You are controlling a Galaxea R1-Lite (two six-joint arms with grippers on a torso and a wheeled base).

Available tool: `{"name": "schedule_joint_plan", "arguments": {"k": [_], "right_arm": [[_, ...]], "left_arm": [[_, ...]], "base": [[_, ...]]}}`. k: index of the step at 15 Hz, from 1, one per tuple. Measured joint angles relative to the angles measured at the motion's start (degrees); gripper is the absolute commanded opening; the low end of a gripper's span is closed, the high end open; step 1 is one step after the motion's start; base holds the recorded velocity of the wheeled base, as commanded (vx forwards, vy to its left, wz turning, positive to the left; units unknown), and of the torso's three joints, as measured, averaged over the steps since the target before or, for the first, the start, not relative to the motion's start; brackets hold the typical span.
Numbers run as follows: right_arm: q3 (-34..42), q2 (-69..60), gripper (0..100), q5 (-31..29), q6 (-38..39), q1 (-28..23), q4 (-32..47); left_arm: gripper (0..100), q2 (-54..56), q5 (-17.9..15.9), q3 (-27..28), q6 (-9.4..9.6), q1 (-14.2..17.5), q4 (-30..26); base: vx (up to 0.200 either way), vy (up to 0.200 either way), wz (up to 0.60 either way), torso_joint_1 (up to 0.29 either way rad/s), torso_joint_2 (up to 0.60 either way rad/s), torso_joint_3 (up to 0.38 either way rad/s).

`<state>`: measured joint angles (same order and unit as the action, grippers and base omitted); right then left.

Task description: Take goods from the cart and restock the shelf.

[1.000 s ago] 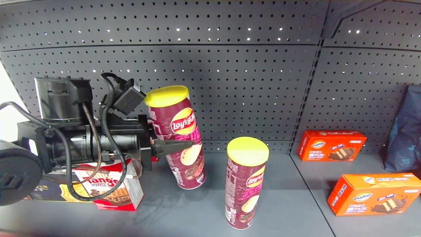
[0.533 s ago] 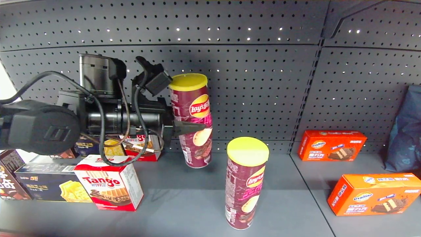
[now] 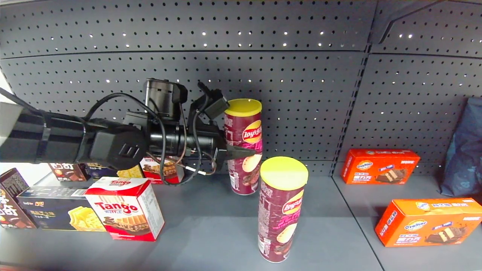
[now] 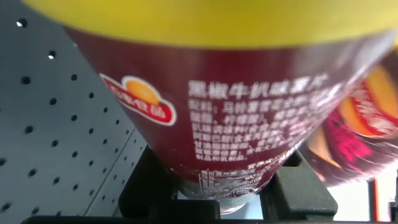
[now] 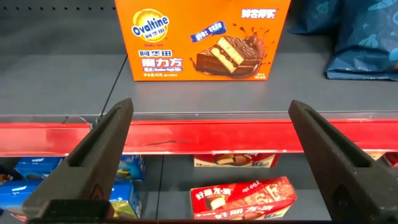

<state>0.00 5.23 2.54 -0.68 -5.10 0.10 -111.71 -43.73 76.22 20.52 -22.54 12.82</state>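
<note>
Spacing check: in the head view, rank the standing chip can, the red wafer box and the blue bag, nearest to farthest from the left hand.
1. Standing chip can, just front-right of the left hand.
2. Red wafer box, front left.
3. Blue bag, far right.

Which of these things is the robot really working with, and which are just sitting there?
In the job:
- tall maroon chip can with a yellow lid, clamped in the left gripper
- matching maroon chip can, standing in front
- grey metal shelf

Just lying about:
- orange cake box at the back
- orange cake box in front
- red-and-white wafer box
- dark blue bag
</note>
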Motion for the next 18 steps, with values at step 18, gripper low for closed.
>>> {"name": "schedule_joint_plan", "arguments": {"k": [18], "right_arm": [[0.0,0.1,100,0.0,0.0,0.0,0.0]], "left_arm": [[0,-11.2,0.0,5.9,0.12,-1.4,3.0]], "base": [[0.0,0.0,0.0,0.0,0.0,0.0]]}}
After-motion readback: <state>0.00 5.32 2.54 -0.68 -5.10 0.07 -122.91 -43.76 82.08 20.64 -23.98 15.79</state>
